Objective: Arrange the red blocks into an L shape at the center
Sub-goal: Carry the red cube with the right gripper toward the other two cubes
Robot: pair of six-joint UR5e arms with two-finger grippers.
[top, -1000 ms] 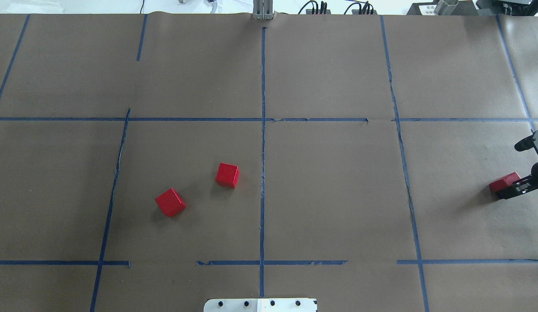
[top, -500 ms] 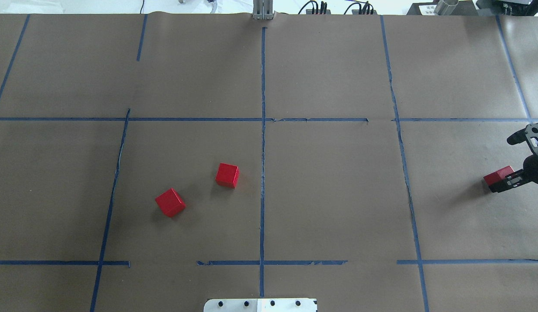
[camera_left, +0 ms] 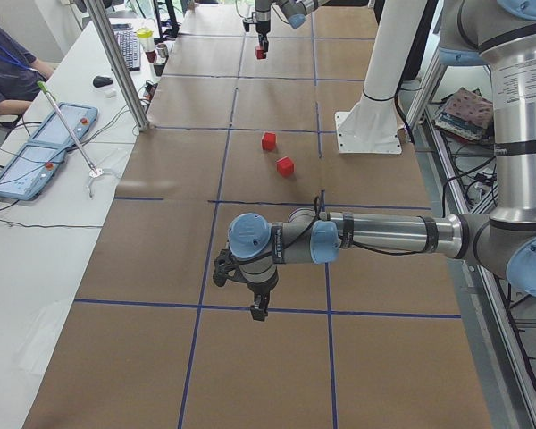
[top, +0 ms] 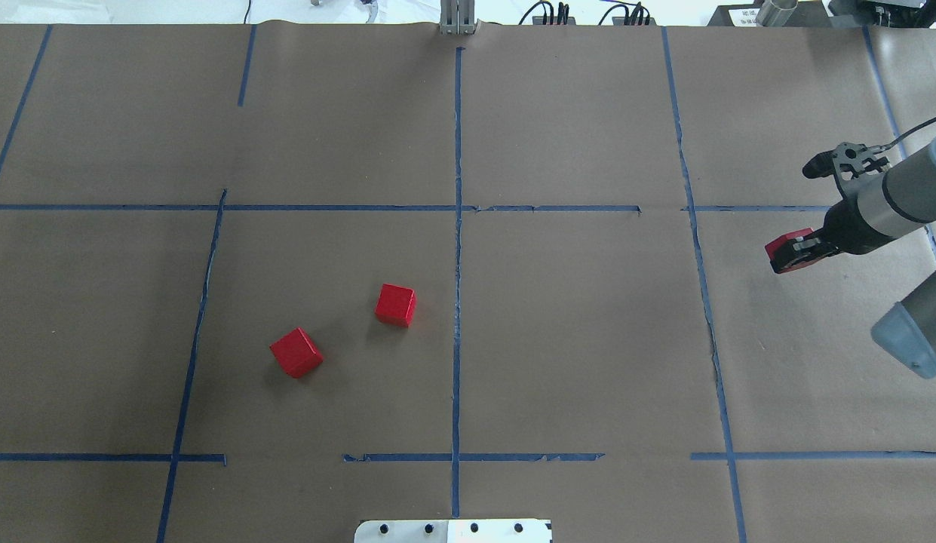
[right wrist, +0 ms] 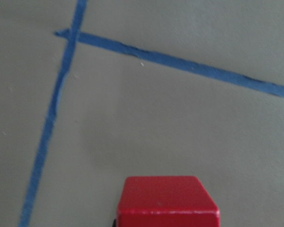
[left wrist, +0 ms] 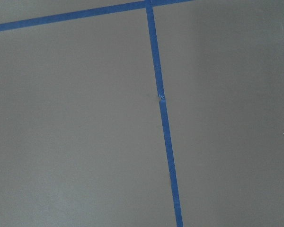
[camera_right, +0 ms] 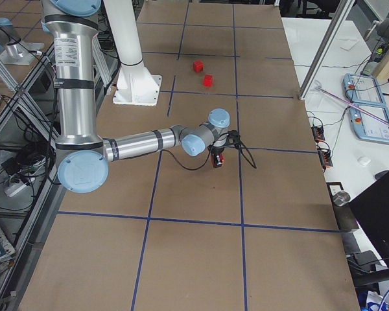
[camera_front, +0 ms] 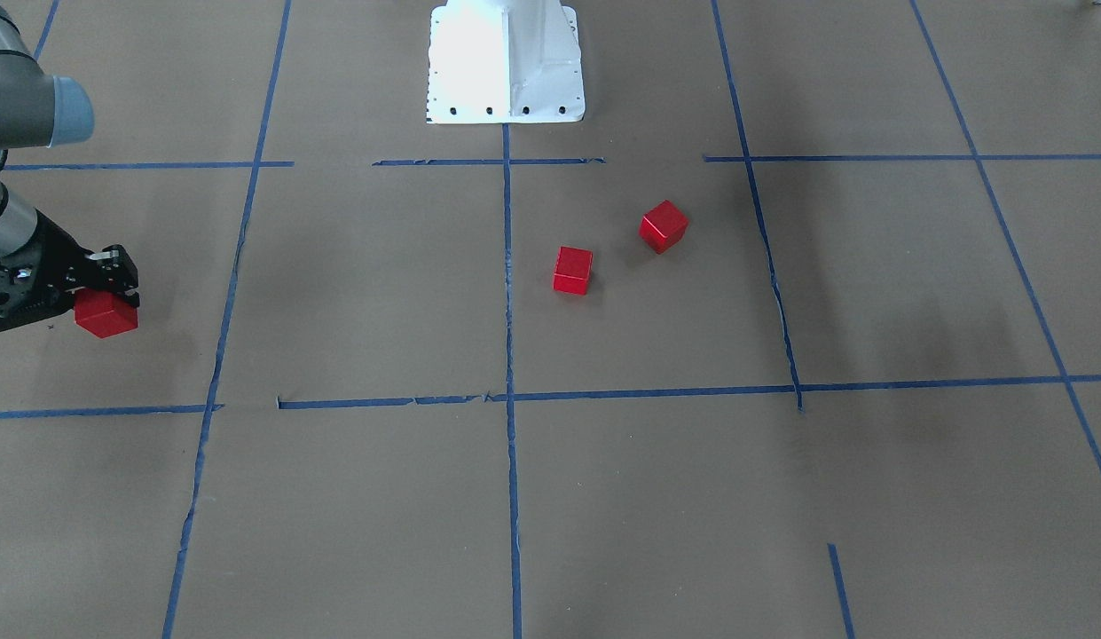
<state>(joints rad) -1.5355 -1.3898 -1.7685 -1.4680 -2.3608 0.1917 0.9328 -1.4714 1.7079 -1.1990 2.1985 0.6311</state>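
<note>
Right hand (top: 798,253), mid-right edge of overhead view, pinches one red block (top: 783,246). Left hand (camera_left: 259,310), bottom-ctr of side view: can't tell if spread or pressed together.

**Overhead view:** the camera sat behind the robot, looking forward and down, with the white base (top: 452,530) at 6 o'clock.

**Front view:** the camera faced the robot from across the table, looking steeply down, with the base at 12 o'clock.

Both shared the two loose red blocks (top: 396,305) (top: 296,352) and the middle tape line (top: 457,264).

**Side views:** these looked along the table from either end, farther off.

**Wrist views:** these hung close above the paper (left wrist: 85,118). The right one caught a third block (right wrist: 168,201) at 6 o'clock.
</note>
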